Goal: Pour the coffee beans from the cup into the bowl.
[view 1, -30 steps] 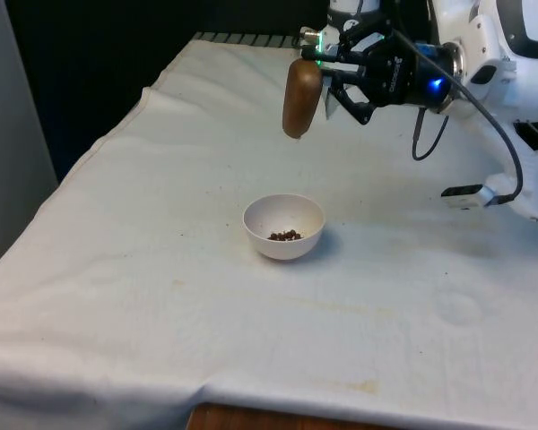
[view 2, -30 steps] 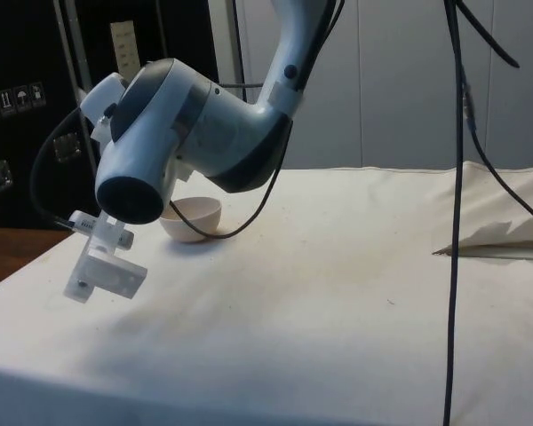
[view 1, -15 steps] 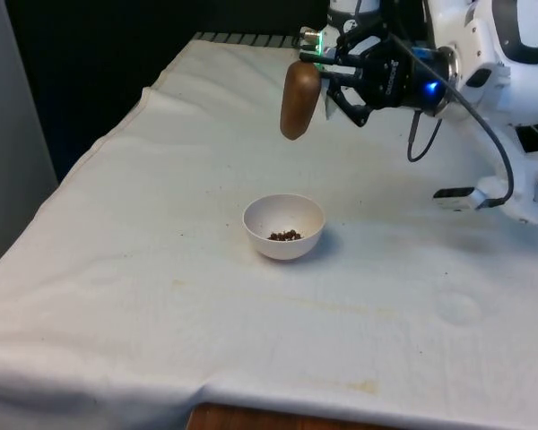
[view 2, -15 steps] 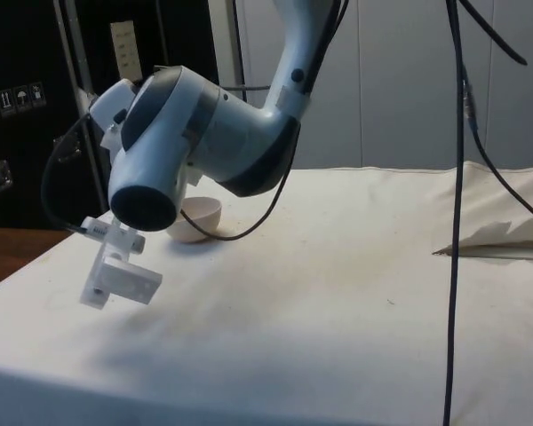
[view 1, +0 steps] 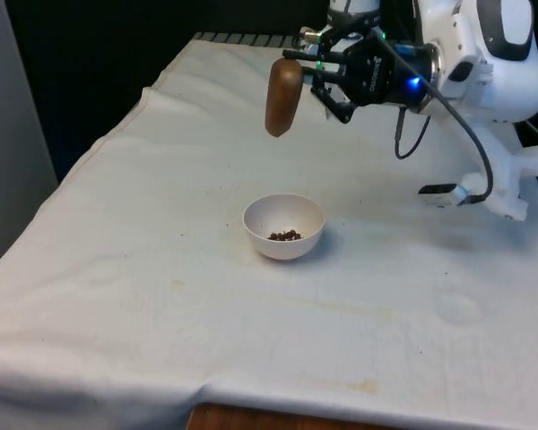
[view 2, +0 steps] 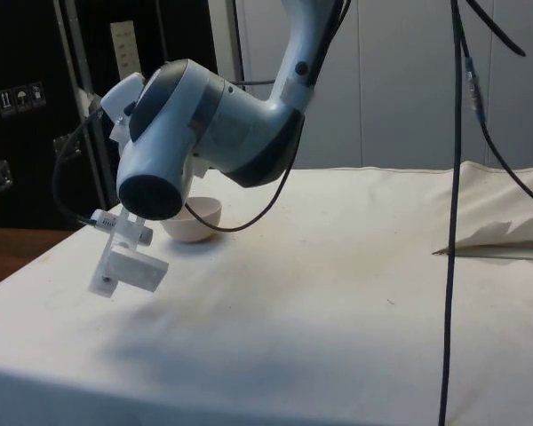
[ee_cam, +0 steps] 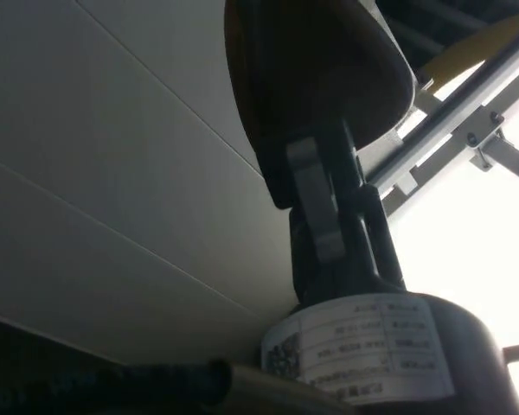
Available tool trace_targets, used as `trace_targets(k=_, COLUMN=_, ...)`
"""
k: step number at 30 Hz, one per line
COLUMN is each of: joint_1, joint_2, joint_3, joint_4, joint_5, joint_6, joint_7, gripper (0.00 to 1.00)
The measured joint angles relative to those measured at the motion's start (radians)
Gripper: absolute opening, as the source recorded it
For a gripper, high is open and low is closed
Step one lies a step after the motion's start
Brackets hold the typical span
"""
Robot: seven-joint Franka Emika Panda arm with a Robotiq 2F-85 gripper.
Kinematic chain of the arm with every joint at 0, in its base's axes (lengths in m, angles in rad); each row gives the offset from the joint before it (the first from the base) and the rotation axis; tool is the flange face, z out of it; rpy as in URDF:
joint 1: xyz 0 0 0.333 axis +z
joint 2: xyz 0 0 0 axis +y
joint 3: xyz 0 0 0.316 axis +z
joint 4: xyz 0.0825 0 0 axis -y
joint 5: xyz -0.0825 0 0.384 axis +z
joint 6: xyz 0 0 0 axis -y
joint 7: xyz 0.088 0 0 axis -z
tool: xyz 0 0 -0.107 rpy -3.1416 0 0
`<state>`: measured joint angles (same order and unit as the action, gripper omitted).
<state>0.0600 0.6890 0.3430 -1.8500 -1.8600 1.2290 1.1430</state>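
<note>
The white-clothed table (view 1: 161, 296) carries the small round white bowl (view 1: 283, 226), dark coffee beans (view 1: 285, 236) pooled inside. At the bowl's twelve o'clock, the black hand (view 1: 316, 76) grips the brown wooden cup (view 1: 282, 98), upended aloft, apparently emptied.

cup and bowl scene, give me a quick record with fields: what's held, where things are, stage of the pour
held: brown cup, gripped at its rim by the gripper
cup pose: up in the air, hanging almost straight down, tilted a little
cup position: above the table, farther back than the bowl, not over it
bowl: white bowl standing on the white cloth
bowl contents: small heap of coffee beans at the bottom
pour stage: beans already in the bowl; none seen falling
arm: white arm standing over the table in the side view
</note>
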Motion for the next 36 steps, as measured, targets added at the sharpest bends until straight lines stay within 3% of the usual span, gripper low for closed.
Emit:
trace_targets(k=13, joint_1=-0.038, joint_2=-0.023, joint_3=-0.006, joint_4=-0.004, joint_5=0.041, joint_6=0.07, joint_7=0.051, gripper=0.0)
trace_targets(k=24, joint_1=-0.062, joint_2=-0.055, joint_3=-0.02, joint_4=-0.017, joint_5=0.082, joint_6=0.135, joint_7=0.084, gripper=0.0)
trace_targets(k=36, joint_1=-0.077, joint_2=-0.088, joint_3=-0.04, joint_4=-0.04, joint_5=0.125, joint_6=0.194, joint_7=0.114, gripper=0.0)
